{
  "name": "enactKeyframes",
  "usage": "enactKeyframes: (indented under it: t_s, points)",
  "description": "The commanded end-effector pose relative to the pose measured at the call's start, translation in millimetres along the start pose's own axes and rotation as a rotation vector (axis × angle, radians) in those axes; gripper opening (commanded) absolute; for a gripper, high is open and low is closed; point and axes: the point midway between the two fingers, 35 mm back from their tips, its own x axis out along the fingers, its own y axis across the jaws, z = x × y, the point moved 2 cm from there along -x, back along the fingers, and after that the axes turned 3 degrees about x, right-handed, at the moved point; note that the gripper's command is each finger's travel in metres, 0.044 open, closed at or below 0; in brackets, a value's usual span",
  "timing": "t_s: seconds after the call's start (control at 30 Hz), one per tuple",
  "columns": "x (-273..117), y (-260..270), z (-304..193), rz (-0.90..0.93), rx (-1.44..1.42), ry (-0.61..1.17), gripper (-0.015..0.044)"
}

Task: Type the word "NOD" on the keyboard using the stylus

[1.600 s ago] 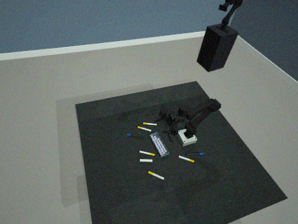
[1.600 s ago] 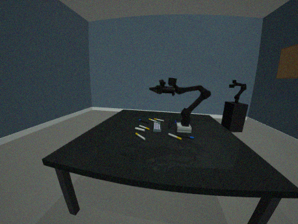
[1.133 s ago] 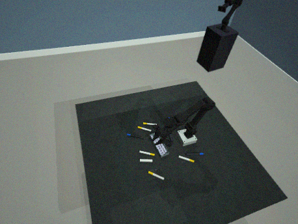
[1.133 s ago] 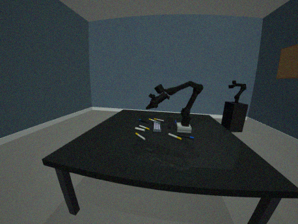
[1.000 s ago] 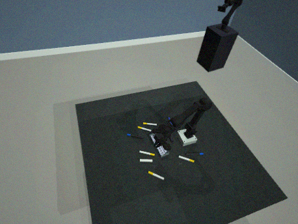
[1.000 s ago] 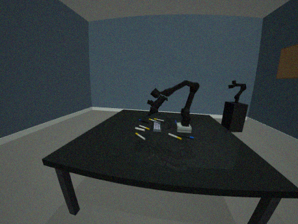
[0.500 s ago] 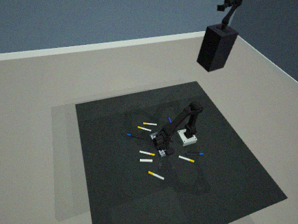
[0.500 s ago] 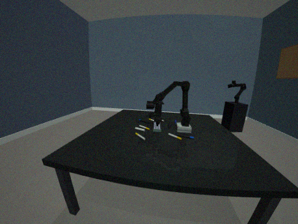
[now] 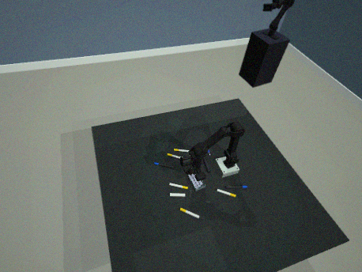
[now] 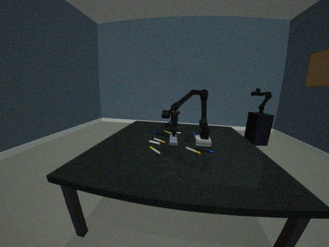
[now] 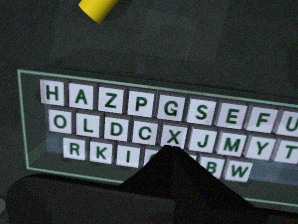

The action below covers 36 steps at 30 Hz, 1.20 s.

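A small keyboard (image 9: 196,182) (image 10: 173,141) (image 11: 31,120) with white keys and green letters lies on the dark desk, left of the arm's base (image 9: 227,166). My gripper (image 9: 192,171) (image 10: 174,133) (image 11: 170,153) points straight down just above it. In the wrist view the fingers are pressed together into one dark tip over the bottom key row, between I and B and below C and X. I see nothing between them. Several pen-like sticks lie around the keyboard; I cannot tell which one is the stylus.
White and yellow sticks (image 9: 179,186) (image 9: 226,193) (image 9: 190,213) (image 9: 181,150), a plain white one (image 9: 177,194) and black ones with blue tips (image 9: 237,187) (image 9: 164,164) are scattered around. A yellow end (image 11: 98,7) shows beyond the keyboard. A black pedestal (image 9: 263,57) (image 10: 259,128) with a second arm stands off the desk.
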Motion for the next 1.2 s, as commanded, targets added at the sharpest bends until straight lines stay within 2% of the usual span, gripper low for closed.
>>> enactKeyframes:
  t_s: [0.0,0.27,0.5,0.9,1.07,1.17]
  points:
    - [-0.1,-9.0,-0.3,-0.001,-0.023,0.002,0.0]
    - [-0.1,-11.2,0.2,-0.001,-0.023,0.002,0.0]
    - [-0.6,-78.8,4.8,-0.008,-0.022,0.002,0.0]
    - [-0.7,-77.7,3.4,-0.008,-0.022,0.002,0.0]
    - [-0.1,-53.6,-28.3,-0.006,-0.022,0.005,0.0]
    - [0.0,-52.6,-29.8,-0.006,-0.022,0.005,0.0]
